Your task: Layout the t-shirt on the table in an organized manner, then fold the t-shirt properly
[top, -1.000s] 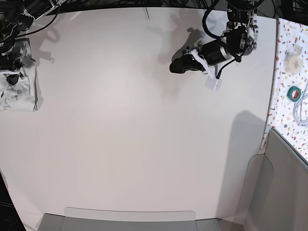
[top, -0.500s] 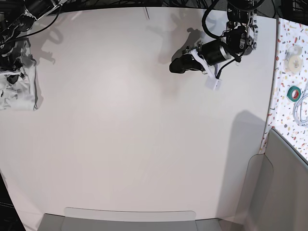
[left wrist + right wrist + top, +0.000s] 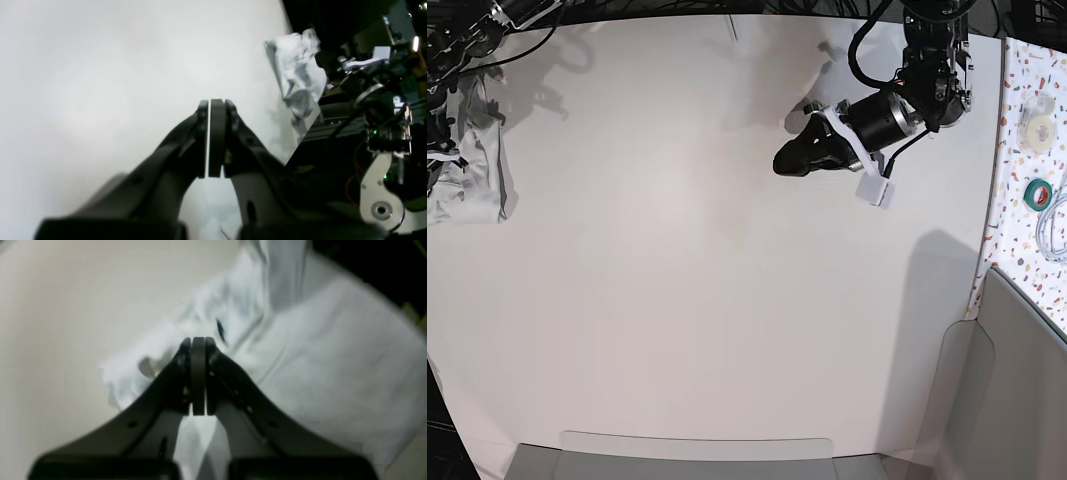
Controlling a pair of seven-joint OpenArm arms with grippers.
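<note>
The white t-shirt is bunched at the table's left edge. In the left wrist view the t-shirt rises in a wrinkled peak past the table's far edge. My right gripper is shut, its tips raised above the t-shirt, and no cloth is pinched there. This view is blurred. My left gripper hovers over bare table at the upper right, far from the shirt. The left gripper is shut with nothing between its pads.
A speckled strip runs along the right edge, carrying tape rolls, a green roll and a cable. Grey panels stand at the bottom right and along the front edge. Dark cables and frame parts line the back.
My right arm has drawn back toward the upper-left corner and the shirt lies in about the same place. My left gripper has shifted slightly down and left.
</note>
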